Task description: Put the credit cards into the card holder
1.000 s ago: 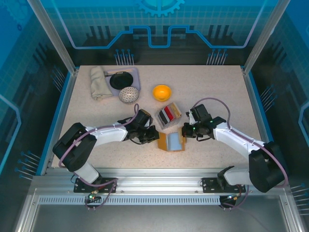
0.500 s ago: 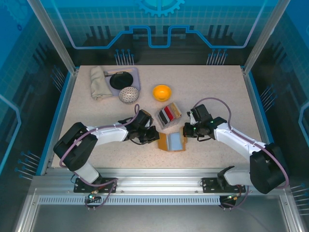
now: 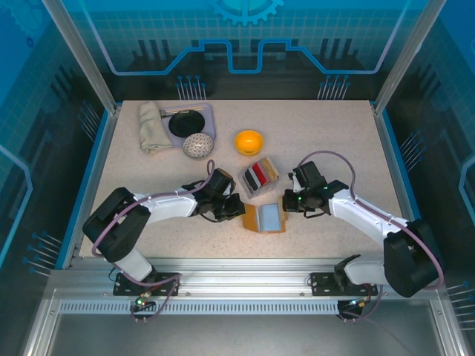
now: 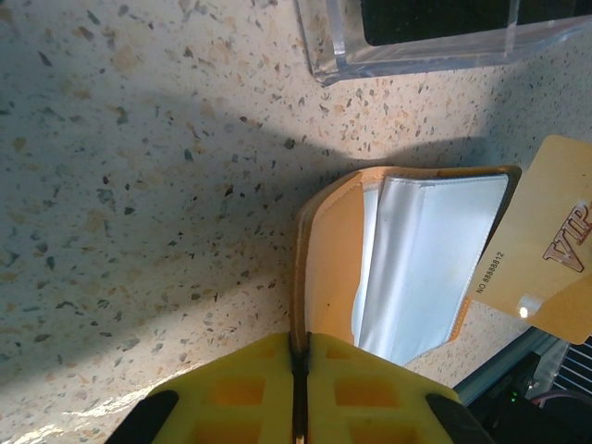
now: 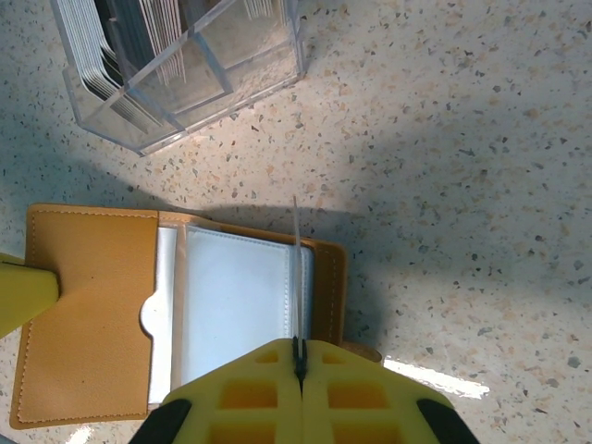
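Observation:
The tan-orange card holder [image 3: 252, 219] lies open on the table between both arms, its clear inner pockets [image 5: 236, 305] facing up. My left gripper [image 4: 299, 359] is shut on the edge of its left flap [image 4: 326, 268]. The right gripper [image 5: 298, 356] is shut on a beige credit card [image 4: 546, 250] with VIP lettering. From the right wrist that card [image 5: 296, 264] is seen edge-on, standing over the right side of the pockets. More credit cards [image 3: 256, 175], red and black among them, stand in a clear slotted tray [image 5: 176, 65] just behind the holder.
An orange bowl [image 3: 249, 141] sits behind the clear tray. At the back left are a folded cloth [image 3: 152, 126], a grey tray [image 3: 208, 119] with a black dish, and a patterned ball [image 3: 198, 145]. The left gripper's yellow finger [image 5: 23, 291] shows beside the holder's flap.
Hardly anything differs: both grippers keep their grips, and the right gripper with the card has barely moved.

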Tool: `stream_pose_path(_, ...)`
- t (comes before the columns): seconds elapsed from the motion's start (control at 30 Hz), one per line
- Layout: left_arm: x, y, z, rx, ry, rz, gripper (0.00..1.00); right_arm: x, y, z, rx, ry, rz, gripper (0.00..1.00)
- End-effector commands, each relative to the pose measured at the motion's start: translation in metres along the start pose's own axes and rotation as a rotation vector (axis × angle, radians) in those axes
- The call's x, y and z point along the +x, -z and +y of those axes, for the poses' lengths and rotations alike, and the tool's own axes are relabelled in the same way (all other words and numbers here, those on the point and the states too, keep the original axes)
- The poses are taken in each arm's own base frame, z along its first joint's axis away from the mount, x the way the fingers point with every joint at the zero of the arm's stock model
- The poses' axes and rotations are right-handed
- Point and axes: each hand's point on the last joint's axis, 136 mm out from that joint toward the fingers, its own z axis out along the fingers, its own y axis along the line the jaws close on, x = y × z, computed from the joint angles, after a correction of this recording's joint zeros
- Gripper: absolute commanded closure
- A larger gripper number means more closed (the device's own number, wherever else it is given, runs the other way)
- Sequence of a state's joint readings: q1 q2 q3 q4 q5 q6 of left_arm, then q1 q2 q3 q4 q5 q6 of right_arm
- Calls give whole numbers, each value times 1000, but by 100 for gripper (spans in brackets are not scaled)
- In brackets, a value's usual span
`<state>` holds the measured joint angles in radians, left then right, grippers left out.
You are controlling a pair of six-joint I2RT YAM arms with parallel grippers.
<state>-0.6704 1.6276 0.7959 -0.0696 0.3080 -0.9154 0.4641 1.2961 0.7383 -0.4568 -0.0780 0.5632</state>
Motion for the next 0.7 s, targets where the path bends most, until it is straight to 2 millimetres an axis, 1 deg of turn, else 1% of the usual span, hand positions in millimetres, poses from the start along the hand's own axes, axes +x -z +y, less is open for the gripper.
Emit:
stream_pose_path(0.0, 3, -5, 1, -10, 2, 19, 90, 9, -4, -6, 17, 0, 30, 100)
stream_pose_path(0.1, 3, -6, 1, -11, 2, 21, 90, 9, -7, 3, -40, -14, 34, 100)
stream_pose_path(0.17, 4, -7, 2, -12, 3, 24, 90, 10, -9, 6, -58, -25, 36, 100)
stream_pose_path(0.3, 4, -9, 2, -12, 2, 28, 90, 7, -7, 13, -93, -35, 26, 100)
stream_pose_path(0.43, 4, -11, 0, -8, -1, 31, 90, 2, -3, 24, -152, -47, 23, 100)
stream_pose_path(0.67, 6, -17, -1, -1, 5, 41, 90, 0, -9, 37, -219, -85, 44, 100)
